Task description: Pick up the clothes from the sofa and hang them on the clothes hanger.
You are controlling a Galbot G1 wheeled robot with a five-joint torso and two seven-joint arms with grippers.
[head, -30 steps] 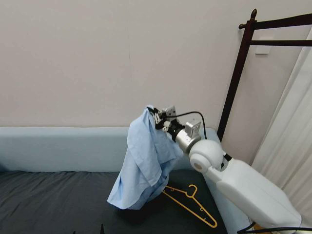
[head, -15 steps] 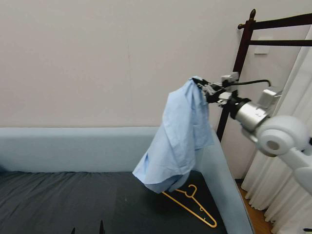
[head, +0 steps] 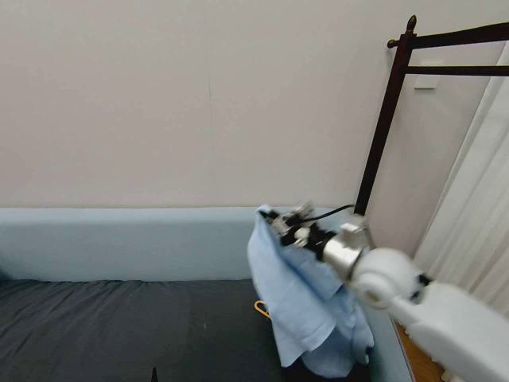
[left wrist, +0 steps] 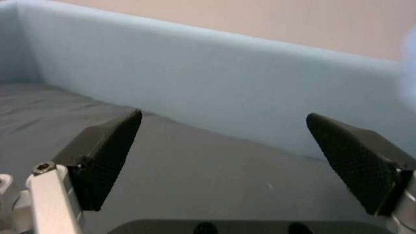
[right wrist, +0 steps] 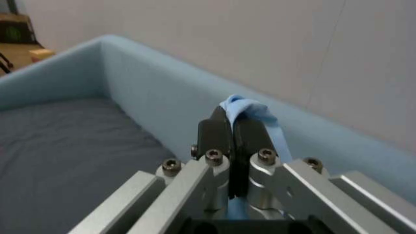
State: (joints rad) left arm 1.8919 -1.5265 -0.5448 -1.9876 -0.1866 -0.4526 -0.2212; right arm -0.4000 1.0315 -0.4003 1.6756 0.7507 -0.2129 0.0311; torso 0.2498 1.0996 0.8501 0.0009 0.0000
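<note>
A light blue shirt (head: 306, 306) hangs from my right gripper (head: 278, 220), which is shut on its top fold near the sofa's right end. In the right wrist view the gripper (right wrist: 231, 126) pinches a bunch of the blue cloth (right wrist: 250, 108) between its pressed-together fingers. A yellow hanger (head: 260, 307) lies on the dark seat, mostly hidden behind the shirt. The dark wooden clothes rack (head: 388, 111) stands to the right, behind the sofa arm. My left gripper (left wrist: 240, 161) is open low over the seat, nothing between its fingers.
The sofa has a pale blue backrest (head: 119, 239) and a dark grey seat (head: 119, 330). A white curtain (head: 477, 207) hangs at the far right beside the rack. A plain wall rises behind the sofa.
My right gripper has dropped from up near the rack post back down to backrest height, carrying the shirt with it. The shirt now covers most of the yellow hanger.
</note>
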